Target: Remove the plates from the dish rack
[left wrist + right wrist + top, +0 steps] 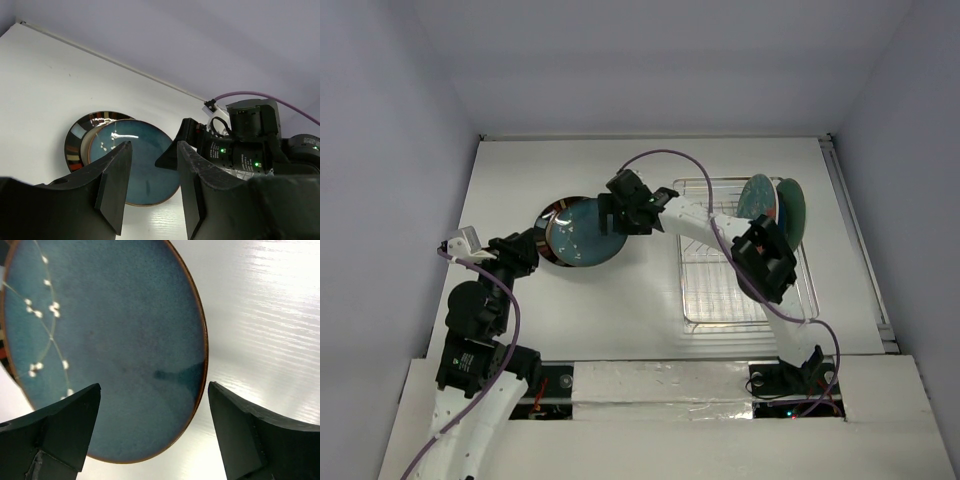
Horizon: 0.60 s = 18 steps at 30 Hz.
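Note:
A teal-blue plate with a white blossom sprig lies flat on a cream plate with a dark brown rim, left of the dish rack. My right gripper hovers over the teal-blue plate's right edge, jaws wide open and touching nothing. My left gripper stands low at the stack's near-left side, open a little with nothing between its fingers. Three plates stand upright at the rack's far end.
The right arm's wrist with green lights fills the right of the left wrist view, close to my left fingers. A purple cable loops above the right arm. The table's back wall runs just behind the rack.

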Each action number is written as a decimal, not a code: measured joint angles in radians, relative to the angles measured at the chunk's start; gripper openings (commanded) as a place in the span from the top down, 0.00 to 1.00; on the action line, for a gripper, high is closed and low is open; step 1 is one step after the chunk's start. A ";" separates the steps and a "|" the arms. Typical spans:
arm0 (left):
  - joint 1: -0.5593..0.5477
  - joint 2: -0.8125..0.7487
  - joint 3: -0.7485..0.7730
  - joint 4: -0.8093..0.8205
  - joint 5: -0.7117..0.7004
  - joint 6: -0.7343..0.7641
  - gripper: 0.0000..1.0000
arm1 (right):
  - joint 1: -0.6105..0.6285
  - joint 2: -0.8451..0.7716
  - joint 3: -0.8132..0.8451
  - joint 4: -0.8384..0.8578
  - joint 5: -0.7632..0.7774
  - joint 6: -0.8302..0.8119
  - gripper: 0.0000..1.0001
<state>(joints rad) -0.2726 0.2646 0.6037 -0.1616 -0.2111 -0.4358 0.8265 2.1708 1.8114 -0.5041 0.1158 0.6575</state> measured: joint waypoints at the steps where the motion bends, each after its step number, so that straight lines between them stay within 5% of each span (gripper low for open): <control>1: 0.000 0.000 0.000 0.000 0.000 0.000 0.62 | 0.000 0.006 0.006 -0.008 0.001 -0.008 0.05; 18: 0.013 0.000 0.000 0.000 0.000 0.000 0.62 | 0.000 0.030 0.147 -0.071 -0.031 -0.040 0.20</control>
<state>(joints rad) -0.2600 0.2642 0.6037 -0.1616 -0.2111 -0.4358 0.8265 2.2009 1.9583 -0.5751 0.0853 0.6170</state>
